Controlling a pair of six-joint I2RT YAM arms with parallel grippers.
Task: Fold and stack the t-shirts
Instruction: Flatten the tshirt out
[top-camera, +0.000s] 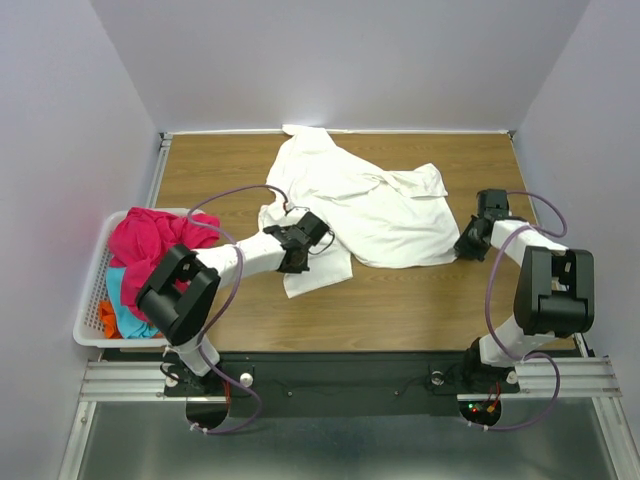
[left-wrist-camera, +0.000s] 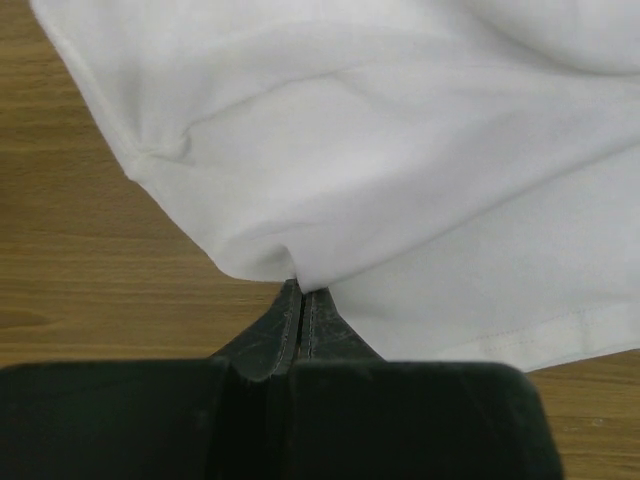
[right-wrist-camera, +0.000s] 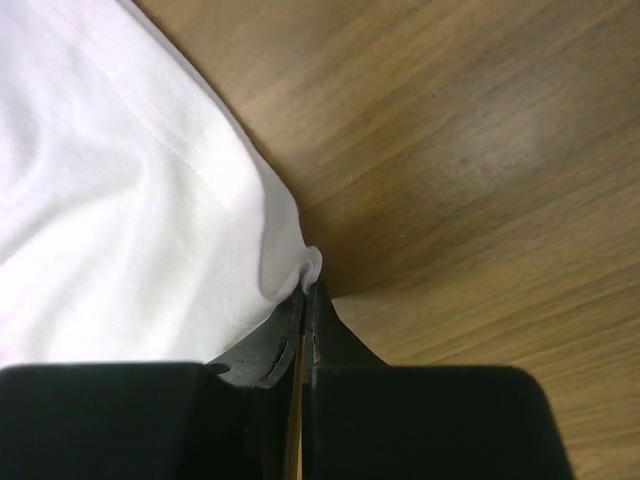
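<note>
Found the white t-shirt (top-camera: 360, 205) lying crumpled and part spread on the wooden table (top-camera: 400, 310), stretched between the 2 grippers. Saw the left gripper (left-wrist-camera: 301, 292) clenched on that shirt, jaws pressed together with a small fold of its edge pinched at the very tips. Noted white cloth fanning out ahead of those tips and off to their right, a stitched hem close on the right, and bare wood to their left. Saw the right gripper (right-wrist-camera: 308, 290) likewise clamped tight, nipping a little peak of the shirt's hemmed edge between the tips. Noted cloth ahead and to the left of that hand, and bare wood ahead and to its right. From above, placed both hands low at the table, 1 at the shirt's left side and 1 at its right corner, with most of the garment lying beyond them. Spotted a white lattice basket (top-camera: 88, 335) well off to the left of the left gripper, at the table's edge. Counted 3 more shirts in it: a magenta t-shirt (top-camera: 150, 240) heaped on top, a cyan t-shirt (top-camera: 122, 298) under it, and an orange t-shirt (top-camera: 107, 320) barely showing at the near corner.
</note>
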